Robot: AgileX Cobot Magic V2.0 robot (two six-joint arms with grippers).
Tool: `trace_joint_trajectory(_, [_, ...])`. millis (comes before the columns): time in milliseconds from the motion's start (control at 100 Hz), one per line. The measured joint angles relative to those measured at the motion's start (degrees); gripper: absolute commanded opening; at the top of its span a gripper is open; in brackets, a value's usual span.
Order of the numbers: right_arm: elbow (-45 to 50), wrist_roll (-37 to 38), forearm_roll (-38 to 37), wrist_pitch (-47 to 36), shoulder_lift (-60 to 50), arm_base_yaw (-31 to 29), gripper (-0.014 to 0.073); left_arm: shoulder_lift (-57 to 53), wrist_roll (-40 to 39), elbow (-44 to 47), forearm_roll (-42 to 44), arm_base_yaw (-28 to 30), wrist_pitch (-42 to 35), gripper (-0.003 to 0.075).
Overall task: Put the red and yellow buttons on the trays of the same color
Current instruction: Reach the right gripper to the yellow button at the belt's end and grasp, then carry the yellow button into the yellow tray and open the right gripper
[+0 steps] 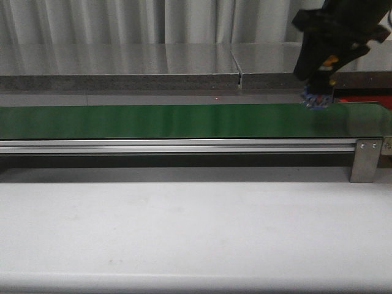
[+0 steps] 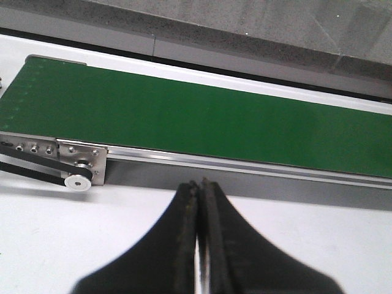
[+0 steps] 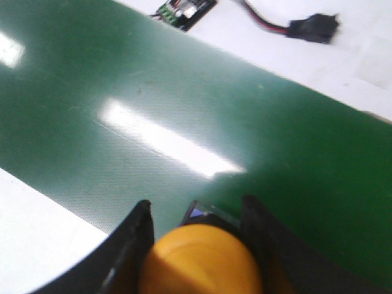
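The front camera sits low and level, facing forward across the white bench (image 1: pixel 184 233) at the long green belt (image 1: pixel 184 121) running left to right. The left wrist camera looks down past its tool (image 2: pixel 197 202) at the belt's left end from the near side. The right wrist camera hangs close above the belt's right part. All three views share the belt.

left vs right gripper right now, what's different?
The left gripper is shut with nothing between its fingers; the right gripper is shut on a yellow button. The left gripper sits over the white table beside the green belt; the right gripper is over the belt. Both have black fingers.
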Motion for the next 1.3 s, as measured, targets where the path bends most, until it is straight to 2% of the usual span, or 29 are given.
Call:
trace_joint_trajectory(190, [0.0,6.2,-5.4,4.4,-7.2,-7.2,0.0206,0.0,0.0,0.0,0.0,0.0,0.0,-0.0019])
trace_joint_trajectory(340, [1.9,10.8,-6.8,6.1,-11.4,-16.6,0.0206,0.0,0.0,0.0,0.0,0.0,0.0,-0.0019])
trace_joint_trajectory(520, [5.3,13.5,-7.3,5.0,-12.6,-27.7,0.0206,0.0,0.0,0.0,0.0,0.0,0.0,-0.0019])
trace_joint_trajectory(660, [7.3,15.0,-7.3,1.3,-10.5,-33.0,0.0206,0.0,0.0,0.0,0.0,0.0,0.0,-0.0019])
trace_joint_trajectory(1020, [7.7,15.2,-6.9,-7.8,1.6,-34.3,0.0206,0.0,0.0,0.0,0.0,0.0,0.0,-0.0019])
trace_joint_trajectory(1300, [7.7,15.2,-6.2,-11.3,7.4,-34.3,0.0206,0.0,0.0,0.0,0.0,0.0,0.0,-0.0019])
